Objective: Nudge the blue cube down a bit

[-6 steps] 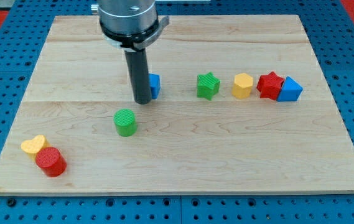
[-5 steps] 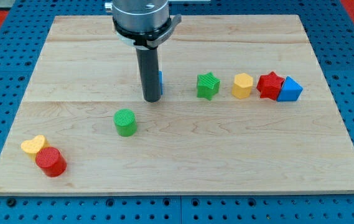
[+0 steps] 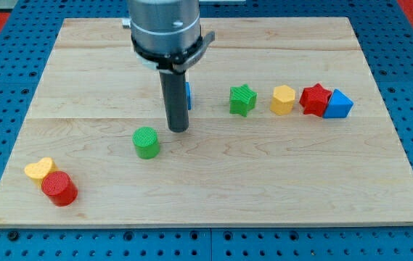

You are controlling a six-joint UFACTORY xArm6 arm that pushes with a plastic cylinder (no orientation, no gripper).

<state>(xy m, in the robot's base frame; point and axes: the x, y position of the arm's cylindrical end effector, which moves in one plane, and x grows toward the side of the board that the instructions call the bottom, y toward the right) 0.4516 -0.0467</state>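
My tip (image 3: 178,129) rested on the pale wooden desk (image 3: 264,174), just below the blue cube (image 3: 187,95), mostly hidden behind the rod; blue pegboard (image 3: 3,80) surrounded the desk

One raised camera looks obliquely down across the whole wooden board (image 3: 264,181).

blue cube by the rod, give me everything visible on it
Little of the blue cube shows: only a narrow blue sliver sticking out at the view's right of the dark rod, which hides the rest. It sits on the wooden board, left of the green star and apart from it. My tip is below it in the view; whether the rod touches the cube cannot be told. Its surface and pose are unreadable.
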